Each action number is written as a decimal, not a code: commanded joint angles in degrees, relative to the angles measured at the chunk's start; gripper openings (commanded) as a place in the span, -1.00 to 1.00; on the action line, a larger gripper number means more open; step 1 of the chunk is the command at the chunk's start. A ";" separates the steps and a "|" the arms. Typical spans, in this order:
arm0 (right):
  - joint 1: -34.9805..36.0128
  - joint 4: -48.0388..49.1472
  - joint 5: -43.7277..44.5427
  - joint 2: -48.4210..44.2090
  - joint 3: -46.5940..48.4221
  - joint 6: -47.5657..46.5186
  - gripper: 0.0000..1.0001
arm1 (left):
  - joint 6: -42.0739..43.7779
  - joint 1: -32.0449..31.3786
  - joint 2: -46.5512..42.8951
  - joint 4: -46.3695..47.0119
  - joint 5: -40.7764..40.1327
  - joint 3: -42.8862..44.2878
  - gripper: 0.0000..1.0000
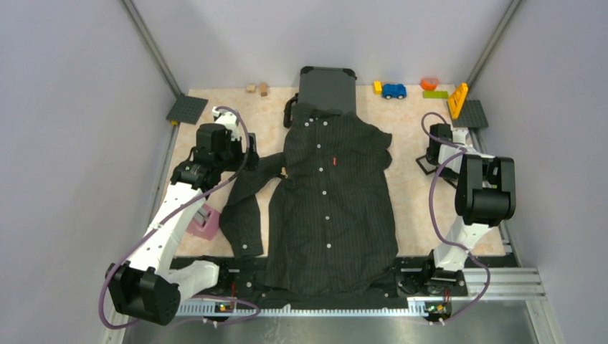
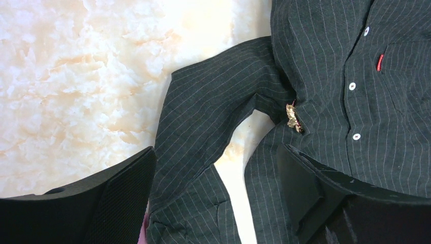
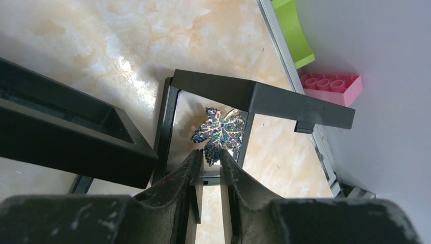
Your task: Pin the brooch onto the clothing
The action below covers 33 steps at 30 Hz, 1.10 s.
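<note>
Right gripper (image 3: 211, 165) pinches the lower tip of the blue-violet jewelled leaf-shaped brooch (image 3: 219, 129), which stands in a black open frame (image 3: 254, 96) on the marbled worktop (image 3: 101, 30), well apart from the black pinstriped button-up shirt (image 1: 333, 193). Left gripper (image 2: 216, 162) hangs spread over a sleeve (image 2: 203, 101). Brooch judged light, rigid, slippery and fragile; hold by the stem, leaving the pin side free.

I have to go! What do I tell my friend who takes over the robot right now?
Left claw: open, empty, above the shirt sleeve.
Right claw: shut on the blue brooch, which lies in its black case.
Done: a gold brooch sits on the shirt near the armpit; pinned or not, I cannot tell.
Left: lift the blue brooch and pin it on the shirt.
</note>
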 commanded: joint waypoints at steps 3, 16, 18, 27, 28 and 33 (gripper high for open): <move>1.17 -0.26 1.16 0.55 2.36 -0.36 -0.66 | 0.95 -0.26 -0.92 1.31 -0.75 -0.08 0.84; 1.64 -0.88 1.46 -1.68 2.67 -0.41 -1.00 | 0.86 -0.26 -0.93 1.32 -0.81 -0.06 0.84; 1.74 -0.82 1.52 -2.39 2.51 -0.33 -1.00 | 0.86 -0.26 -0.87 1.31 -0.76 -0.10 0.84; 1.95 -0.73 5.26 -3.33 2.69 -0.01 -0.87 | 0.87 -0.26 -2.19 1.64 -1.19 -0.25 0.84; 2.18 -0.49 6.27 -3.55 2.56 -0.16 -0.83 | 0.82 -0.26 -2.50 1.77 -1.18 -0.32 0.84; 3.52 -0.15 10.91 -4.12 2.65 -1.20 -0.60 | 0.48 -0.13 -2.53 2.40 -0.96 -0.50 0.84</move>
